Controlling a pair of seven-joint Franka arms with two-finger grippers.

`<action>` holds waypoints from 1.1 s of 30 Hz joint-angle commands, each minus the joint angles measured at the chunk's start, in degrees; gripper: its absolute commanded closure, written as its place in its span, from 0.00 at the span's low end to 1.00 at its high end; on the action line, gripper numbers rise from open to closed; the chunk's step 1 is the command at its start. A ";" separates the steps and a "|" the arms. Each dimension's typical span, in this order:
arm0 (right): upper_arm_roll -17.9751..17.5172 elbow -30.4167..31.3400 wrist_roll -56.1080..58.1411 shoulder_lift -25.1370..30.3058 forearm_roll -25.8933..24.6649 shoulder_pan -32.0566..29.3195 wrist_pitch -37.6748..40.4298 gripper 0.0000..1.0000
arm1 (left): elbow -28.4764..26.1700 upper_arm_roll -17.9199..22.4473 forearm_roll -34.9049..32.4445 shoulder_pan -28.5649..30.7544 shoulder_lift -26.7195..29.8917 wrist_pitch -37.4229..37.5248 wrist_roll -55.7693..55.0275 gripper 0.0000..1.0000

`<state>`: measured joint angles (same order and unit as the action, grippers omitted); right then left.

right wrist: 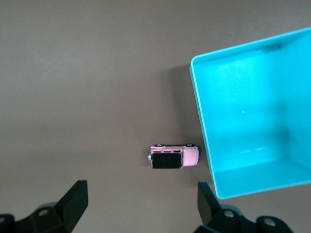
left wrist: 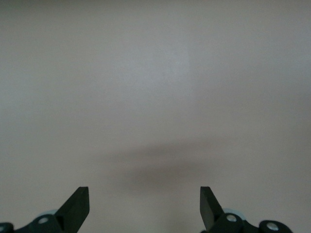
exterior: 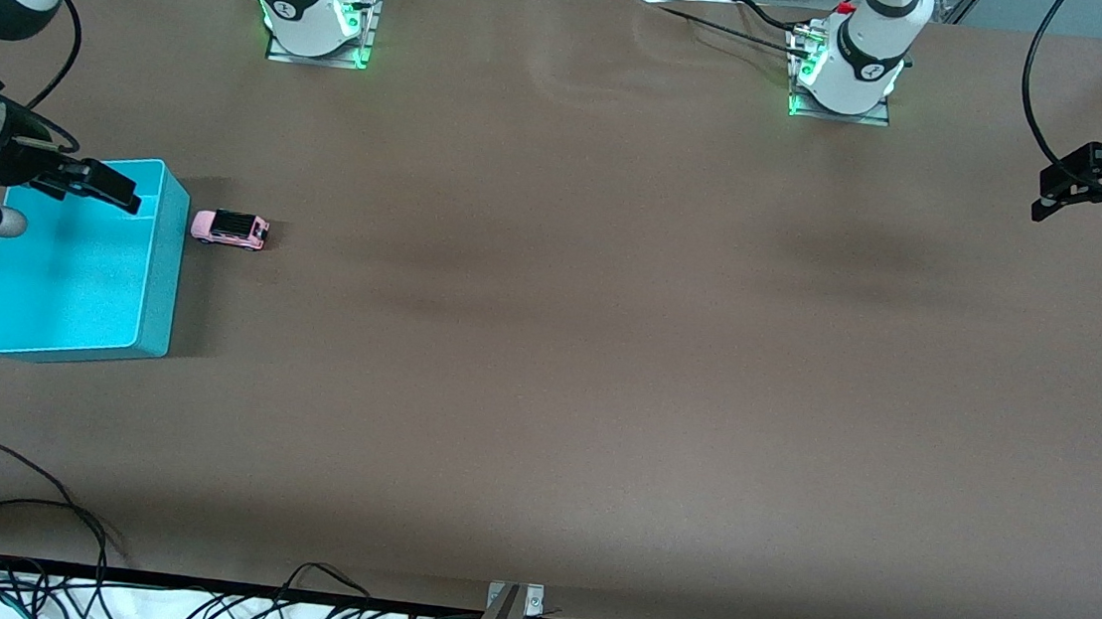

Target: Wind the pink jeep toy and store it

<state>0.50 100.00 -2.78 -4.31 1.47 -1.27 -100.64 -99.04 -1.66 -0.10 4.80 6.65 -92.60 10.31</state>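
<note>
Nearest the camera: black cables [exterior: 14,522] lie along the table's [exterior: 543,399] front edge, with a small metal bracket [exterior: 516,598] at the middle of that edge
Bin: turquoise bin [exterior: 161,265] sits at the right arm's end of the table, open on top, nothing inside it
Task thing: pink jeep toy [exterior: 230,229] stands on its wheels on the table, just beside the bin's wall, not in the bin, on the side toward the left arm's end
Right gripper: right gripper [exterior: 52,201] hangs in the air over the bin's corner that is farther from the camera; its fingers stand wide apart and hold nothing
Left gripper: left gripper [exterior: 1089,197] hangs over the left arm's end of the table, well apart from the toy; fingers wide apart, holding nothing, touching nothing
The right wrist view shows: the jeep's black roof [right wrist: 165,161] from above, a small gap between jeep and bin wall [right wrist: 200,126], and the bin's bare floor
The left wrist view shows: two dark fingertips [left wrist: 77,206] and bare brown table with a soft shadow
Only the front view shows: both arm bases, each with a green glow, and how far the two grippers are from each other
Open room: the wide middle of the table has nothing on it; the jeep has bare table on every side but the bin's
</note>
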 commanded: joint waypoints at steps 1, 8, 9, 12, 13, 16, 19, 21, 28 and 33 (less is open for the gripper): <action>0.29 10.29 5.06 5.09 0.64 -0.05 -7.89 0.00 | 0.69 -0.45 0.81 0.39 0.38 1.11 -0.56 0.00; 0.55 14.52 12.70 5.10 1.08 -0.14 -12.82 0.00 | 0.78 -0.45 0.81 0.30 0.20 1.11 -0.47 0.00; 0.55 15.05 13.41 4.92 1.08 -0.14 -13.61 0.00 | 0.78 -0.45 0.81 0.38 0.20 1.11 -0.38 0.00; 0.64 18.99 15.60 5.01 0.99 -0.14 -18.00 0.00 | 1.22 -0.53 0.81 0.39 0.20 1.20 -0.38 0.00; 0.81 20.22 16.92 5.10 0.99 -0.14 -19.75 0.00 | 1.31 -0.53 0.81 0.30 0.20 1.20 -0.38 0.00; 0.99 23.83 22.36 5.10 1.08 -0.31 -24.15 0.00 | 1.31 -0.53 0.63 0.30 0.03 1.20 -0.29 0.00; 1.17 26.91 24.57 5.10 1.26 -1.36 -27.84 0.00 | 1.40 -0.53 0.46 0.30 0.03 1.20 -0.29 0.00; 1.17 29.02 25.28 5.19 1.34 -1.46 -30.66 0.00 | 1.48 -0.62 0.37 0.21 -0.06 1.20 -0.20 0.00; 1.60 33.59 31.59 5.10 1.35 -1.54 -35.42 0.00 | 1.84 -0.45 0.19 0.30 -0.15 1.20 -0.12 0.00; 4.59 35.61 42.57 3.87 2.83 -1.54 -36.20 0.00 | 1.84 -0.36 0.19 0.38 -0.76 1.20 0.06 0.00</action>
<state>2.57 132.25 29.46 -1.45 1.60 -2.43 -134.95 -98.57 -1.81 -0.10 4.80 6.65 -92.53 10.31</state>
